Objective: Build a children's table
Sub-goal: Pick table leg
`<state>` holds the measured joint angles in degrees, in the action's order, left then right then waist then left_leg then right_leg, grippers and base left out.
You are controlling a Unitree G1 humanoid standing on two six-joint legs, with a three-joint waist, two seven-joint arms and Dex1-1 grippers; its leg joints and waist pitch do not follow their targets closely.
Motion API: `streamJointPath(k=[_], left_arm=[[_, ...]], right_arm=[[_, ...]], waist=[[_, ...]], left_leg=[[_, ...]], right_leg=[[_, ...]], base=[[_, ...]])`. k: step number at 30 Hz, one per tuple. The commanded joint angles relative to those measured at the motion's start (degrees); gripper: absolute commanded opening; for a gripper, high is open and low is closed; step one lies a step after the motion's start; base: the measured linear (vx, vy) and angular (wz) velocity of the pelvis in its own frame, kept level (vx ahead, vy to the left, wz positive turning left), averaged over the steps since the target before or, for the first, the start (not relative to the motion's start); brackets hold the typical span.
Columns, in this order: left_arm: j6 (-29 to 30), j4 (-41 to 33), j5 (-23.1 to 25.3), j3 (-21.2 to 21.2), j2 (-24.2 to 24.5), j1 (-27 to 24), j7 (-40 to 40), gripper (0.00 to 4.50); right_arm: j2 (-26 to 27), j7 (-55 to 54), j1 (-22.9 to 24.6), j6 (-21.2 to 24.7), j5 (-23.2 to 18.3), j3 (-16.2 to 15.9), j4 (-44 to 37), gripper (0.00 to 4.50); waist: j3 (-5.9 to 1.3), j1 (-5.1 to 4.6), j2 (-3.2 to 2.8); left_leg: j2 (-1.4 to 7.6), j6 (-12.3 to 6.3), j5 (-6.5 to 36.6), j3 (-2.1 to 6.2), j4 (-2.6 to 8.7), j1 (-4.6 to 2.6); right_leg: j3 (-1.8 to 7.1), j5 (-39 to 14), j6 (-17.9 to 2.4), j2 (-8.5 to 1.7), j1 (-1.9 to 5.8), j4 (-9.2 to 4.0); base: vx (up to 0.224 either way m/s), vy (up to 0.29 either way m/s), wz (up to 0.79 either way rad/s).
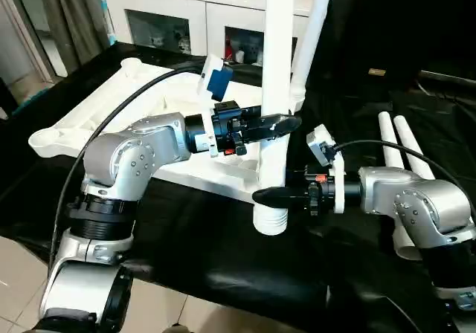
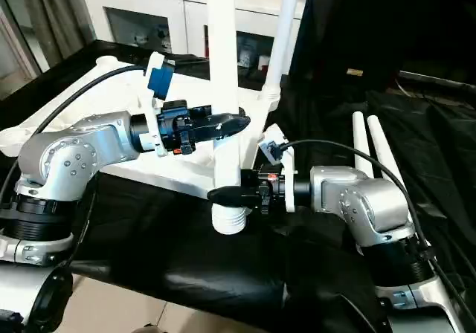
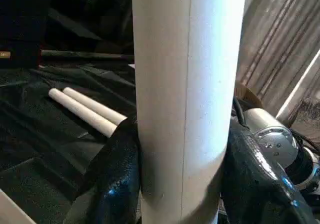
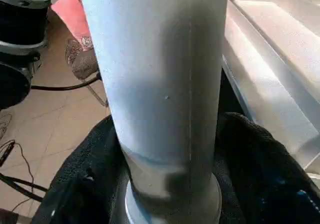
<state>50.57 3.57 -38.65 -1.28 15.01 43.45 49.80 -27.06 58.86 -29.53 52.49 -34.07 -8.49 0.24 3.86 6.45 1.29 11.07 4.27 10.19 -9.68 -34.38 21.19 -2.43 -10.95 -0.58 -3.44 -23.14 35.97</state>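
The white tabletop lies upside down on the black-draped table. One white leg stands slanted in its far right corner. A second leg is upright at the near right corner, its ribbed end just above the black cloth. My left gripper is shut on this leg at mid height, its black fingers pressed to both sides. My right gripper is shut on the same leg lower down, just above the ribbed end, with its fingers around the tube.
Two more white legs lie side by side on the black cloth to the right. A white glass-door cabinet stands behind the table. Tiled floor shows at the near left.
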Motion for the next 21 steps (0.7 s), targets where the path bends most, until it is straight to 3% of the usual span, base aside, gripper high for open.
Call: streamJointPath(k=[1,7,13,16,21], left_arm=[[0.1,-1.5,-0.7,-0.6,-0.2,0.8,0.6,1.83],[0.1,-1.4,-0.8,-0.7,-0.5,0.8,0.6,1.82],[0.1,-1.4,-0.9,-0.8,-0.6,0.7,0.6,1.82],[0.1,-1.4,-0.8,-1.0,-0.6,0.6,0.8,1.82],[0.0,-1.5,-0.4,-1.6,-0.3,0.5,1.5,1.82]], right_arm=[[-0.1,-0.2,-1.0,0.0,-0.1,0.0,0.1,2.64],[0.6,-0.2,-0.7,-1.0,0.2,0.1,0.4,2.05],[1.2,-0.5,-0.3,-2.5,0.6,0.3,0.3,1.98],[1.3,-0.3,-0.1,-2.6,0.3,0.6,0.4,2.66],[1.4,-1.3,0.0,-4.2,1.6,0.5,0.5,2.73]], waist=[[-4.52,0.14,0.43],[-4.55,0.16,0.13],[-4.58,0.14,0.18],[-4.57,0.15,0.03],[-4.59,0.12,0.06]], left_leg=[[1.33,-0.26,5.2,0.05,3.36,-0.31],[1.37,-0.05,5.5,0.13,3.36,-0.38],[1.33,-0.10,5.4,0.10,3.33,-0.34],[1.31,-0.06,5.6,0.12,3.33,-0.37],[1.31,0.14,5.8,0.10,3.34,-0.38]], right_leg=[[2.25,-6.8,-11.5,-3.75,3.64,-3.86],[2.22,-6.6,-11.7,-3.73,3.58,-3.79],[2.24,-6.1,-11.9,-3.73,3.65,-3.79],[2.22,-6.2,-11.9,-3.71,3.63,-3.80],[2.22,-6.1,-12.0,-3.71,3.64,-3.78]], base=[[0.000,0.000,0.00],[0.000,0.000,0.00],[0.000,0.000,0.00],[0.000,0.000,0.00],[0.000,0.000,0.00]])
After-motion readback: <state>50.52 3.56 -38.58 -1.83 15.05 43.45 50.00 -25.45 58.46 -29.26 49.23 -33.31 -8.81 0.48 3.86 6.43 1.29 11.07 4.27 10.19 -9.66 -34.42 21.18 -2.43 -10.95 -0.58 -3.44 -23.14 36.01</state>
